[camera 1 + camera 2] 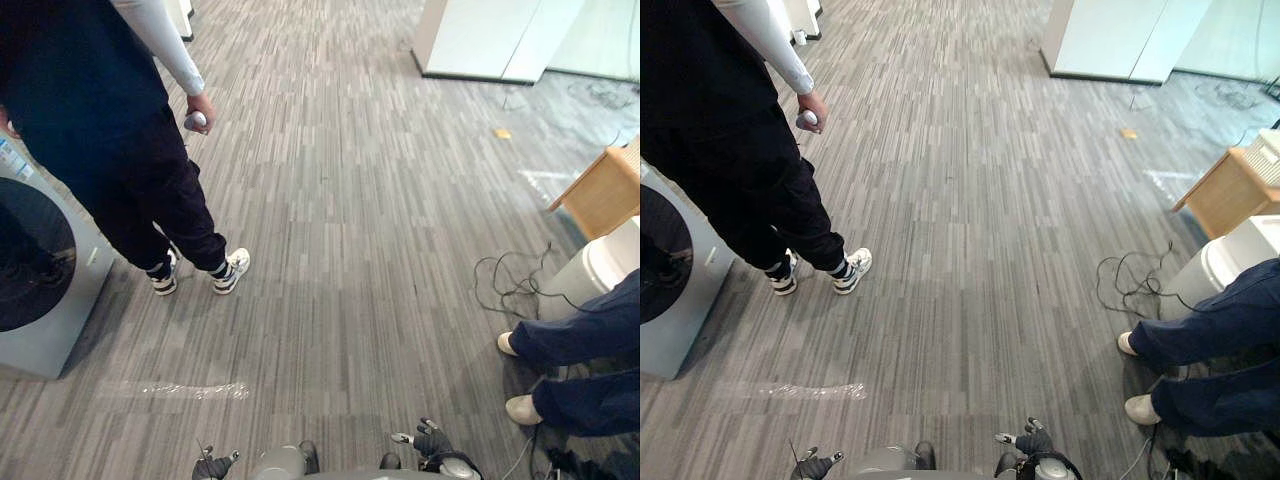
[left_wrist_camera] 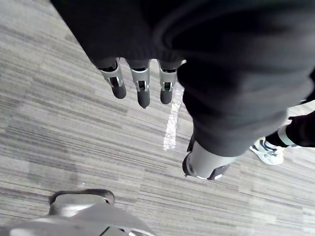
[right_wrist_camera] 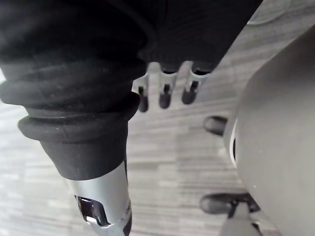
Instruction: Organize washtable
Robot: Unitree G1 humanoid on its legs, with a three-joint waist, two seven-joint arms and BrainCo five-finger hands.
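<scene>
My left hand (image 1: 212, 466) hangs low at the bottom edge of the left eye view, over grey striped carpet. In the left wrist view its fingers (image 2: 142, 91) point down, straight and relaxed, with the thumb (image 2: 204, 164) apart and nothing between them. My right hand (image 1: 432, 440) hangs the same way at the bottom right. Its fingers (image 3: 165, 96) are straight and its thumb (image 3: 104, 206) is free. Both hands are open and hold nothing.
A person (image 1: 120, 150) stands at the left, holding a small grey object (image 1: 196, 120), beside a front-loading washing machine (image 1: 40, 300). Another person's legs (image 1: 580, 350) are at the right, near a white round bin (image 1: 605, 265), a wooden box (image 1: 605, 190) and loose cable (image 1: 510, 285). A white cabinet (image 1: 490, 40) stands at the back.
</scene>
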